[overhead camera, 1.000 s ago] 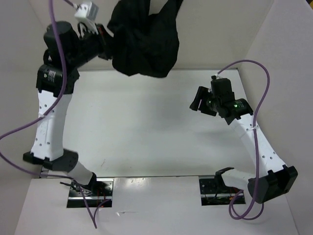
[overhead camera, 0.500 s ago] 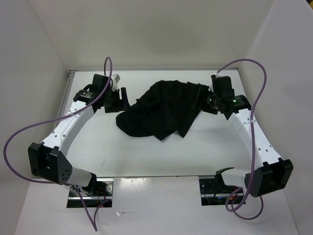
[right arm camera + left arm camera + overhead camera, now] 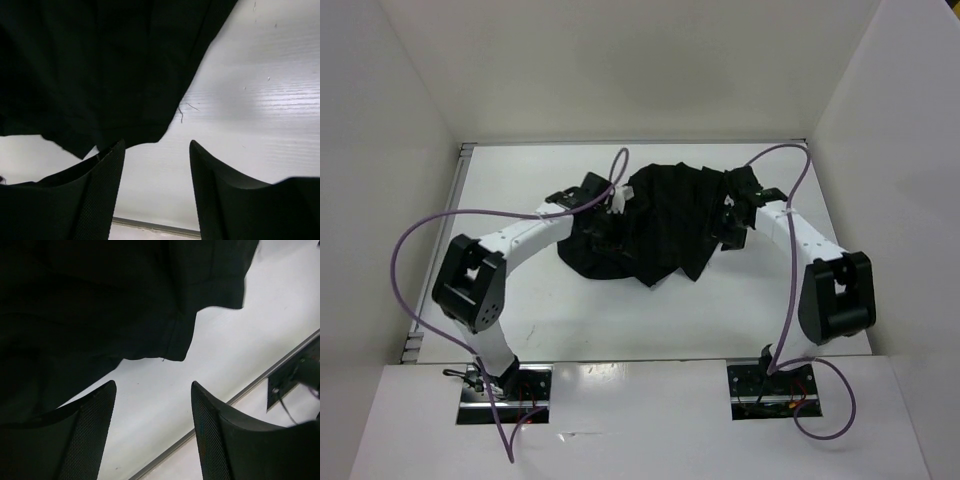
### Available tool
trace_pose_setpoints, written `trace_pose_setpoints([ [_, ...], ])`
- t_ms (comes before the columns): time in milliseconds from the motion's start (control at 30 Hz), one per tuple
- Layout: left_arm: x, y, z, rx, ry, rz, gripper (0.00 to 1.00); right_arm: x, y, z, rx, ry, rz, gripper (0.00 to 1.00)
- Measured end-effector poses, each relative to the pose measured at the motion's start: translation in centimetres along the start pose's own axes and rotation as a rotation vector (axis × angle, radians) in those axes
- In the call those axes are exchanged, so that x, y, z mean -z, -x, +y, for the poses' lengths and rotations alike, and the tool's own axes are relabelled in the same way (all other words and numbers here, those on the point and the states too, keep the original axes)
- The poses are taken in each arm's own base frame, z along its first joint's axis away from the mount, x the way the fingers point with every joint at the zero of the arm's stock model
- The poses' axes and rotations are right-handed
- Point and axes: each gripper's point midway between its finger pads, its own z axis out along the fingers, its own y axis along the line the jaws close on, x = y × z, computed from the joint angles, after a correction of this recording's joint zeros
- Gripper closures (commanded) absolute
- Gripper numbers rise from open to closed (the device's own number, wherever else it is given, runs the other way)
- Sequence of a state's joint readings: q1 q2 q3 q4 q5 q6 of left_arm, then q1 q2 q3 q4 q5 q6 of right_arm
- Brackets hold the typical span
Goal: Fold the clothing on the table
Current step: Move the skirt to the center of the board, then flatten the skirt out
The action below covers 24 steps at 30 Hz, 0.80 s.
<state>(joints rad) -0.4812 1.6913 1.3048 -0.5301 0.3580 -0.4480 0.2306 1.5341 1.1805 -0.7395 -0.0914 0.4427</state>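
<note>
Two open grippers hung low over one rumpled garment, and neither held anything. The skirt (image 3: 660, 215) lay in a loose, uneven heap on the far middle of the table (image 3: 620, 310), well apart from the near edge. Some pleats showed on its far right part, and a rounded lobe sagged toward the near left.

The left gripper (image 3: 152, 435) sat at the heap's left side. In its wrist view the jaws stood wide with only bare white surface between them, and a hemmed corner of the cloth lay just beyond. The right gripper (image 3: 156, 195) sat at the heap's right edge, likewise spread and empty, with a dark fabric edge and a loose thread just ahead of it.

No fold looked to have been made, so the step in hand was probably laying the garment out flat. The next move would call for each gripper to dip onto the edge before it, pinch a single layer and not a bunch, and draw left and right until the cloth lay smooth. Which edge was the waistband could not be told.
</note>
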Motion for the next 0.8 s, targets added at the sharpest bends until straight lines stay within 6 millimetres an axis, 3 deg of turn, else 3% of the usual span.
trace_pose_setpoints([
  [100,-2.9,-2.4,-0.3,-0.007,0.0,0.1,0.28,-2.4,-1.5,-0.9,-0.041,-0.036,0.063,0.45],
  [200,-3.8,-3.6,-1.2,-0.029,-0.011,0.137,0.28,-4.8,-3.0,-1.6,-0.08,-0.057,0.118,0.5],
  [333,-3.6,-2.5,-1.9,-0.045,-0.022,0.108,0.27,-6.7,-5.0,-2.2,-0.126,-0.07,0.181,0.57],
  [533,-3.5,-1.8,-1.9,-0.051,-0.015,0.085,0.27,-8.3,-5.3,-1.9,-0.166,-0.052,0.193,0.64],
  [567,-3.5,-1.8,-1.9,-0.051,-0.012,0.083,0.27,-8.4,-5.3,-1.8,-0.172,-0.044,0.193,0.67],
  [600,-3.5,-1.7,-1.8,-0.052,-0.009,0.081,0.27,-8.5,-5.4,-1.6,-0.179,-0.035,0.192,0.8],
  [667,-3.5,-1.7,-1.7,-0.051,-0.006,0.08,0.26,-8.7,-5.5,-1.2,-0.189,-0.011,0.192,0.93],
  [733,-3.5,-1.7,-1.7,-0.051,-0.003,0.079,0.26,-8.9,-5.5,-0.9,-0.196,0.001,0.193,1.0],
  [800,-3.6,-1.7,-1.6,-0.051,0.001,0.078,0.26,-8.8,-5.3,-0.9,-0.197,-0.01,0.181,1.0],
])
